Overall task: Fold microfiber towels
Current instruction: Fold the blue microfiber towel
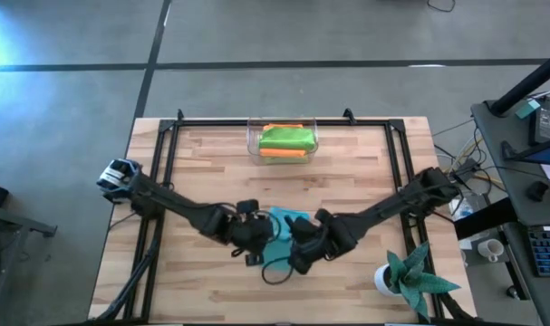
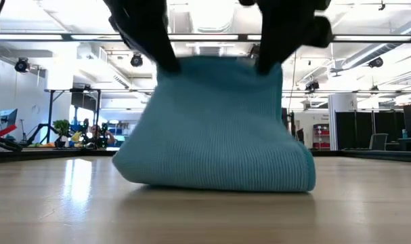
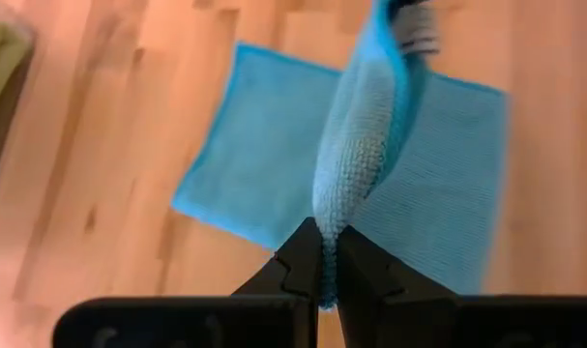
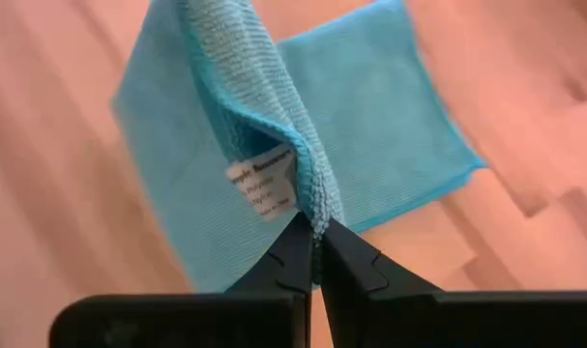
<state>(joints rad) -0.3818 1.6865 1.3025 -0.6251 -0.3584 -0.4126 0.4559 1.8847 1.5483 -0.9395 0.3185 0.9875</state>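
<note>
1. Table (image 1: 211,154): a pale wooden work surface with a dark frame along its edges. Both arms reach in from the two near sides and meet over its middle front.
2. Light blue towel (image 1: 281,228): the cloth in hand. It lies near the middle of the table, lower part resting on the wood, one edge lifted. In the low view it stands as a tent, its base rounded into a fold against the table.
3. Clear bin (image 1: 253,138): at the table's far edge, holding folded towels (image 1: 286,139), lime green over orange. These are judged finished.
4. Teal plant (image 1: 410,272): in a white pot at the near right corner, well apart from the work.
5. Left gripper (image 3: 320,253): jaws pressed together, pinching one end of the towel's raised edge.
6. Right gripper (image 4: 312,244): jaws pressed together, pinching the other end of the raised edge, just beside the white care label (image 4: 261,180).
7. Step in hand, as judged: the first fold, with one edge lifted for carrying across the flat half.
8. Next move, as judged: both grippers travel together and level, keeping the edge taut, then lower it onto the opposite edge so corners meet before either releases. Uneven travel would skew the fold.
</note>
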